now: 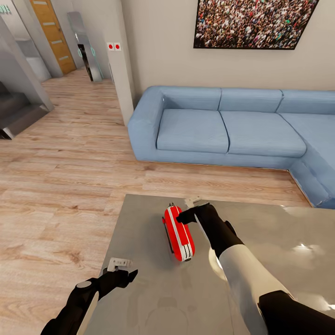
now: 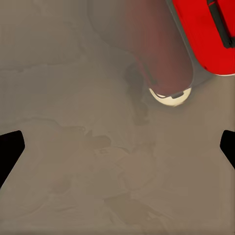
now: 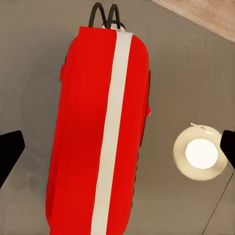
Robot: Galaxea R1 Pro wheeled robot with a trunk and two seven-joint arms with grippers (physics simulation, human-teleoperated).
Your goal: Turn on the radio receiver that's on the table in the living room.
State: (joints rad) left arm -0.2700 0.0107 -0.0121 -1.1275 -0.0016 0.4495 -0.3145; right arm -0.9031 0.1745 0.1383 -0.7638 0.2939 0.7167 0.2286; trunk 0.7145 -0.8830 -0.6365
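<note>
Nearest the camera in the head view, the left gripper [image 1: 122, 272] is held over the near left edge of the table [image 1: 149, 279], its dark fingers set apart with nothing between them. From the left wrist view, two dark fingertips [image 2: 10, 152] are seen wide apart at the picture's edges above the glossy grey top [image 2: 73, 98], and a corner of the radio receiver [image 2: 208, 34] is caught together with its reddish reflection and a bright round glare spot [image 2: 170, 95].

Further in, the radio receiver [image 1: 178, 233] is found lying on the table top, towards its far left part, as a bright-red rounded box with a white stripe along its upper face. The right gripper [image 1: 191, 215] is placed at the receiver's far end, its black tip over the red casing; whether it touches the casing cannot be told. From the right wrist view the receiver [image 3: 98, 132] is seen from above with its white band and its thin dark wire handle [image 3: 105, 14] at one end, while the fingertips [image 3: 10, 152] are spread wide to either side and nothing is clasped. A round white glare [image 3: 200, 152] is shown on the table [image 3: 196, 73] beside the box.

Beyond the table, light wood plank floor [image 1: 70, 177] is spread out, then a blue sectional sofa [image 1: 232, 130] is set against a beige wall, with a framed crowd picture [image 1: 253, 21] hung above it. At the far left, a wooden door [image 1: 52, 32] is seen.
</note>
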